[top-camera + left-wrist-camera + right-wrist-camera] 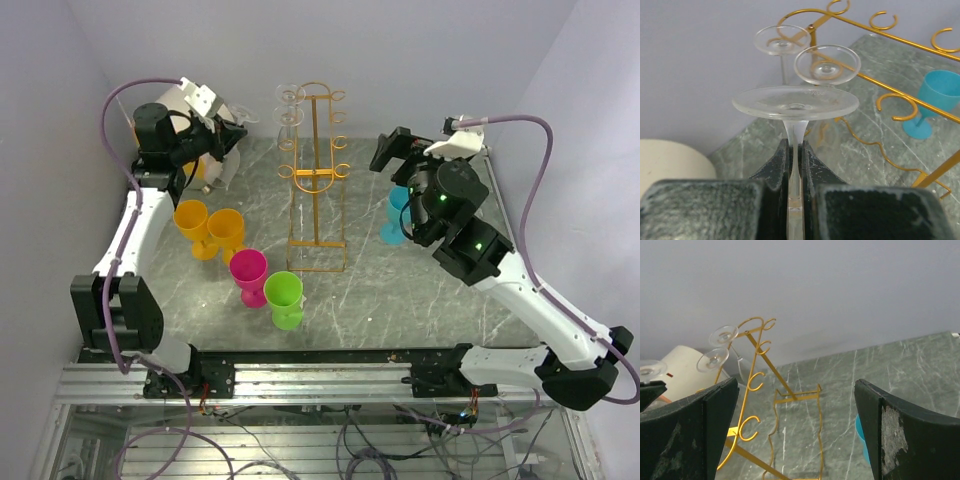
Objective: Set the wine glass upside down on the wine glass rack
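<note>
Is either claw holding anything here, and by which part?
The left claw grips the clear glass wine glass by its stem, near the round foot. The right claw is open, holding nothing.

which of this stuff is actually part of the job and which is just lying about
Job: wine glass, left gripper shut on its stem, wine glass rack, two clear glasses hanging on it.
Lying about: two orange goblets, pink goblet, green goblet, blue goblet, cream drum.

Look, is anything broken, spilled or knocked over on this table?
Nothing looks wrong. The wine glass rack stands straight with two clear glasses hanging foot-up. The left gripper holds a third wine glass by its stem, upside down too. The coloured cups all stand upright, and nothing is spilled.
</note>
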Robot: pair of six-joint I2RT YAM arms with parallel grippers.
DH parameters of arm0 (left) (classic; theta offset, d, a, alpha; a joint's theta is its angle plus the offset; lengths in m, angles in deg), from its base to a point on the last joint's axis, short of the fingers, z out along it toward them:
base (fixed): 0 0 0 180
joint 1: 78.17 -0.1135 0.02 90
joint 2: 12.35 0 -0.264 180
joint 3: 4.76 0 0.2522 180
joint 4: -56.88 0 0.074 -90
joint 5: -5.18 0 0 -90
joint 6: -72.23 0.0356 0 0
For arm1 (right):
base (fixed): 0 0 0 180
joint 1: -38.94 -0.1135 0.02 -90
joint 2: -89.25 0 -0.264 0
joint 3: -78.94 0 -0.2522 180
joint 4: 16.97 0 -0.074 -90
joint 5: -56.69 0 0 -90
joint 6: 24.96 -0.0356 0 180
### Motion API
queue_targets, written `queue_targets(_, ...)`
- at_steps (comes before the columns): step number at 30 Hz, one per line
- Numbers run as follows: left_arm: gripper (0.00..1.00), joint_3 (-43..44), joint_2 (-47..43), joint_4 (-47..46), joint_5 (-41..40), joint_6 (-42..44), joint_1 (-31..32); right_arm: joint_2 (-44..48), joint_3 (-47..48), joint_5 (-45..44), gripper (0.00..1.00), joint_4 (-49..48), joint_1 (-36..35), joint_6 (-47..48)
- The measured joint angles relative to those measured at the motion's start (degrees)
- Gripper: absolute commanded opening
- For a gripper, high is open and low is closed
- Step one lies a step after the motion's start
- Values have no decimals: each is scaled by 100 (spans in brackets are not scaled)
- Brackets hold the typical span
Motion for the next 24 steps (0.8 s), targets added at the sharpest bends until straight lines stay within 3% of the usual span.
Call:
queue_targets(13,7,-219,673,-1969,1823,-774,-7,435,-492,11,100,726,291,-654)
queue_targets(22,7,-533,726,-2396,2216,-796,-4,549,-487,-50,100,962,422,-765)
queue_targets(24,7,-654,765,-2662,2262,-831,-7,361,-223,35,97,1447,719,-916)
